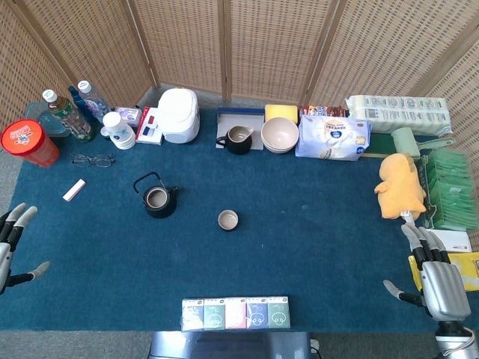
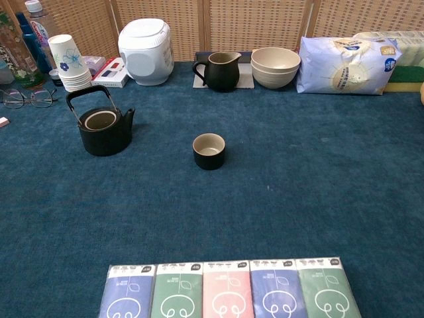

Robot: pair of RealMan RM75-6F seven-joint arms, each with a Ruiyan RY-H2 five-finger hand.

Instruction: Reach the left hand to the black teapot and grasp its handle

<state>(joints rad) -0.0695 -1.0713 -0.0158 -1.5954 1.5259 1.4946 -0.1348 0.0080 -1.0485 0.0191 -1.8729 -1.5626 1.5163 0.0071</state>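
The black teapot (image 1: 158, 199) stands lidless on the blue tablecloth, left of centre, its arched handle (image 1: 147, 179) upright; in the chest view the teapot (image 2: 105, 130) and its handle (image 2: 90, 93) sit at the left. My left hand (image 1: 10, 238) hovers at the table's left edge with fingers spread, holding nothing, well left of and nearer than the teapot. My right hand (image 1: 434, 271) is at the front right corner, fingers apart and empty. Neither hand shows in the chest view.
A small dark cup (image 1: 228, 220) sits right of the teapot. At the back stand a black pitcher (image 1: 238, 139), stacked bowls (image 1: 279, 134), a white cooker (image 1: 179, 114), paper cups (image 1: 118, 130) and bottles (image 1: 69, 115). Glasses (image 1: 93, 159) and a white eraser (image 1: 73, 190) lie left. Packets (image 1: 236, 313) line the front edge.
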